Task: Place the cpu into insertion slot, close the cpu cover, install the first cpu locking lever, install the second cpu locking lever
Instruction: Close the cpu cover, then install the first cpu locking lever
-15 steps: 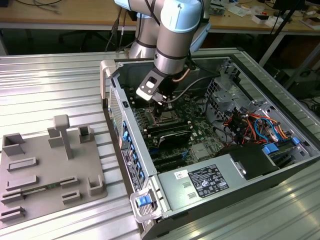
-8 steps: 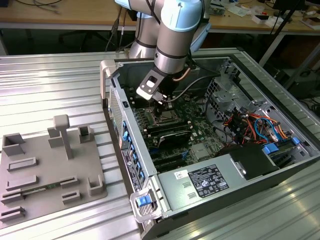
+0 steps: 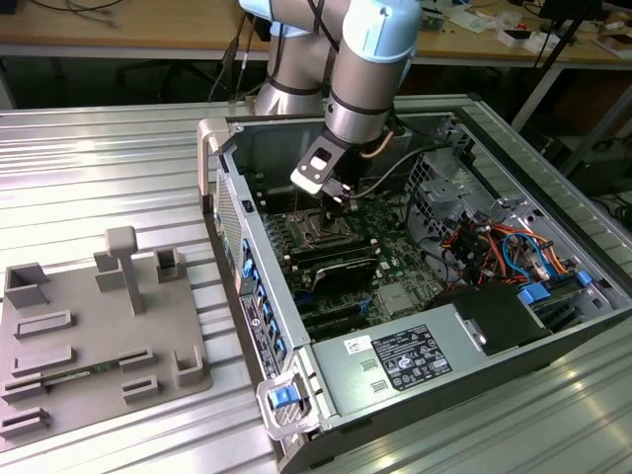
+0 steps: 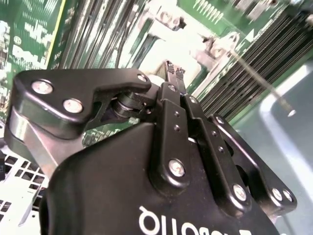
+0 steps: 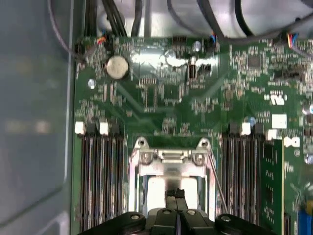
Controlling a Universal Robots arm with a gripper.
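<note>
Black two-finger gripper (image 5: 174, 194) is clenched: tips pressed together in both wrist views, nothing seen pinched betw. them. It hangs tips-down over the small square black insertion slot (image 3: 316, 233). In the exterior view the slot shows at approx. 7 o'clock of the tips, near the middle of the green motherboard (image 5: 166, 93).

Flat square silver-topped cpu (image 5: 157, 190) shows as a pale patch under the tips, so it is prob. seated in the slot. Thin silvery hinged-frame cpu cover (image 5: 168, 157) looks laid down around it, w/ the chip showing through the cut-out. Can't tell whether it lies fully flat. Thin wire locking lever (image 4: 259, 81) stands up free beside the socket, i.e. not hooked down.

Closed tips make one narrow point, likely for pressing or nudging cover/lever in the tight gap betw. the long black memory slots (image 5: 100, 181) on either side.

Pose: grey-and-blue jointed arm (image 3: 370, 59) enters at 12 o'clock of the exterior view. Wrist is bent steeply down into the open grey computer case (image 3: 229, 202), tool near vertical w/ a slight tilt.
</note>
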